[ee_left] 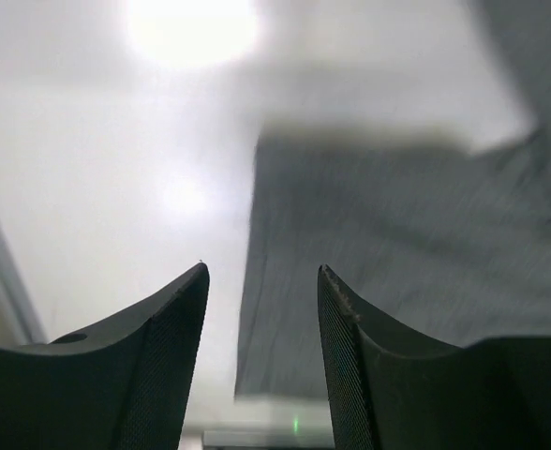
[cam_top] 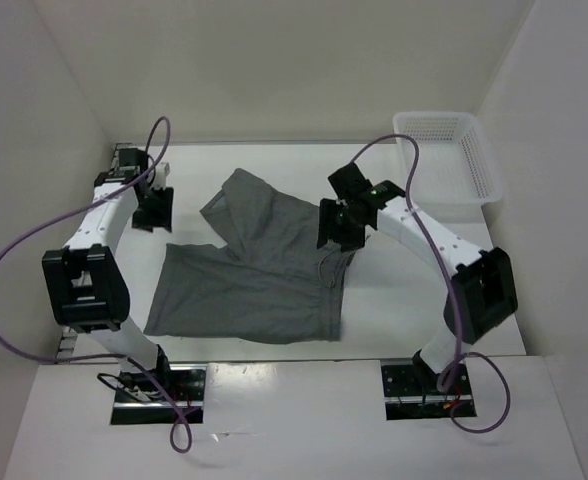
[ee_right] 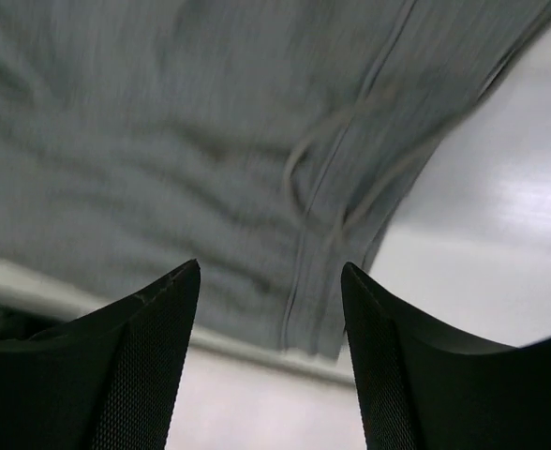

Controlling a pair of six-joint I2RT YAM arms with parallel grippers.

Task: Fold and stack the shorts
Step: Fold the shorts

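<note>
Well apart from the shorts [cam_top: 264, 290], a white basket [cam_top: 434, 115] sits far-right.

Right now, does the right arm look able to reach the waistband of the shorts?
Probably yes. The right gripper hangs open just above the shorts, over the waistband where the drawstring lies, and nothing stands between them.

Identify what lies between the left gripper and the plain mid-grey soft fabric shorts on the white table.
Only bare white tabletop separates the left gripper from the grey shorts; the top external view shows it.
</note>
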